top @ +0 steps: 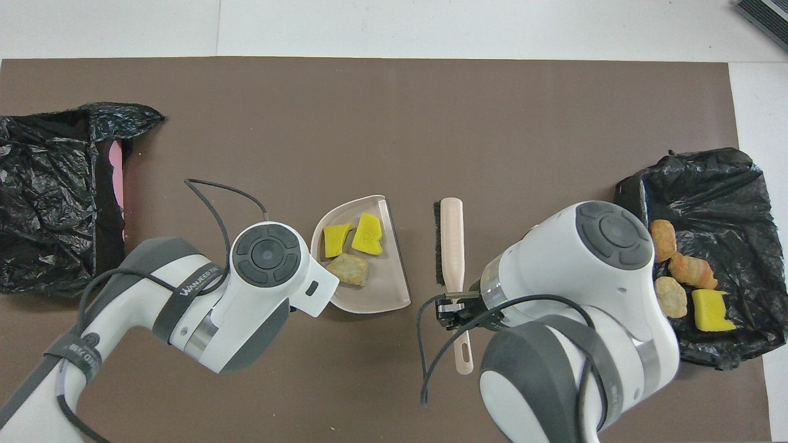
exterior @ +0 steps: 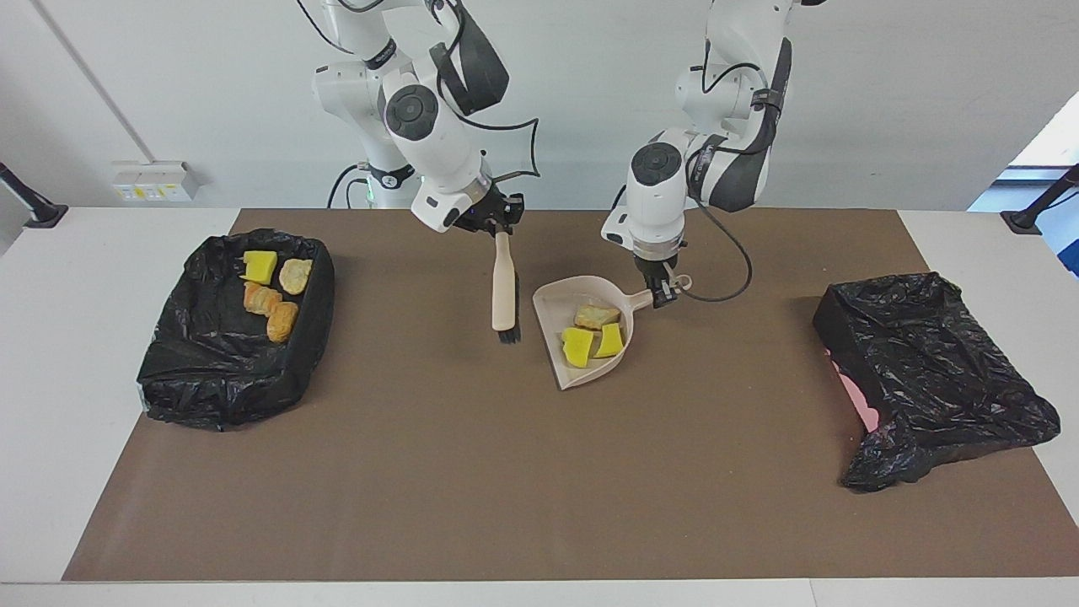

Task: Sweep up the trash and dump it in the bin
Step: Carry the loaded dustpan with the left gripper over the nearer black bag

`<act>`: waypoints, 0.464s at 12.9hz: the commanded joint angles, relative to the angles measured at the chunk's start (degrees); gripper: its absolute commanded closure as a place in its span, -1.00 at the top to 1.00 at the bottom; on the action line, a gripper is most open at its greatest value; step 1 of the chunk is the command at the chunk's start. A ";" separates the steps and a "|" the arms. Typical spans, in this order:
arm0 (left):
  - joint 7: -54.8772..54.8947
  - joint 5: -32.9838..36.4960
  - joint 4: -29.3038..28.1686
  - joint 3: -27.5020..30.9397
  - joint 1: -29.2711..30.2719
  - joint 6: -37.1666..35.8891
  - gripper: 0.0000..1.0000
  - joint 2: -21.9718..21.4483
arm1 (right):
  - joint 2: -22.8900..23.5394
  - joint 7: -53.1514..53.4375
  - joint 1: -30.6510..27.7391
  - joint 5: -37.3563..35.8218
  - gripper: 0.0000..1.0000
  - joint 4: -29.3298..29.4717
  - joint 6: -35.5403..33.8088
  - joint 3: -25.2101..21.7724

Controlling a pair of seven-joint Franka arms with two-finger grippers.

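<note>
The sweeping step looks finished and the dumping step is in hand. The left gripper (exterior: 663, 291) is clamped on the handle of the dustpan (exterior: 590, 358), which sits at the middle of the table, its mouth pointing toward the right arm's end; whether it rests on the brown mat (exterior: 523, 489) or is just lifted off it I cannot tell. Three pieces of the trash ride in the pan: two yellow sponge pieces (exterior: 593, 344) and a tan bread-like lump (exterior: 596, 317). The right gripper (exterior: 497, 226) is closed on the handle of the brush (exterior: 504, 295), which hangs bristles-down over the mat beside the pan, toward the right arm's end, clear of it. Four more pieces (exterior: 271, 291) already lie in the black-lined bin (exterior: 228, 388) at the right arm's end of the table; a second black-lined bin (exterior: 936, 379) at the left arm's end shows nothing inside (its liner is crumpled, so small bits could hide). The next move, as I judge it, calls for carrying the pan level to a bin, then tipping it mouth-down over the liner, with the brush kept out of the path.
</note>
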 commanded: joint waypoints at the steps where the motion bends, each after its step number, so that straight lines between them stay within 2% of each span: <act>1: 5.42 0.72 0.02 3.87 0.13 -0.03 -1.00 -3.77 | -5.45 8.35 4.14 -2.17 -1.00 -6.11 1.36 0.58; 3: 12.95 -0.15 -0.33 7.55 0.22 -1.70 -1.00 -6.93 | -5.47 13.98 8.52 -2.34 -1.00 -7.70 2.24 0.58; 5: 19.47 -1.38 -0.33 11.94 0.13 -1.88 -1.00 -9.66 | -5.11 18.99 14.75 -3.31 -1.00 -10.94 7.85 0.67; 6: 21.85 -2.61 -0.25 14.32 0.13 -1.88 -1.00 -10.45 | -5.03 18.32 16.26 -3.31 -1.00 -12.00 8.13 0.67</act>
